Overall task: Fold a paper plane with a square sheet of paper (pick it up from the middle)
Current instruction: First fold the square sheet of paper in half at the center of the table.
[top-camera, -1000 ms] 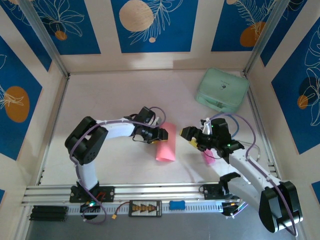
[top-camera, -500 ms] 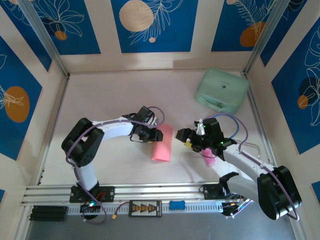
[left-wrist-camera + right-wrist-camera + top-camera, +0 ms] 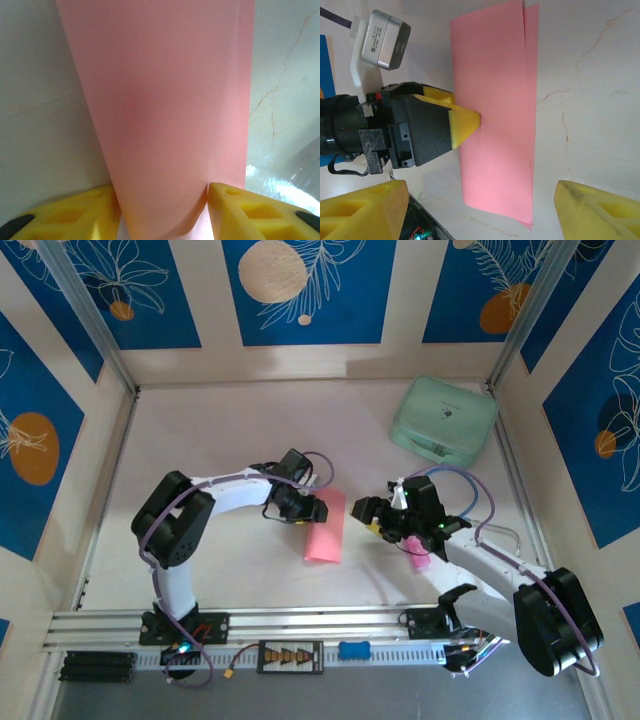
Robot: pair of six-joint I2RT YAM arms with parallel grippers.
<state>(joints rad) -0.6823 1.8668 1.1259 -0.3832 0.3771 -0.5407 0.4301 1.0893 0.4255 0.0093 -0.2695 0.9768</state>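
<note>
On the table [image 3: 220, 430] the paper [image 3: 326, 538] lies folded in half, between the arms, with the left claw [image 3: 312, 510] part open at its left edge. The right claw [image 3: 370, 512], spread and empty, has edged in toward the other side, so a two-handed crease looks next.

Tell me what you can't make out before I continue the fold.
- Left wrist view: the paper runs off the top edge and its far end is out of view.
- Top view: the right arm hides most of a small pink object.
- Right wrist view: the paper's upper layer covers the lower.
</note>
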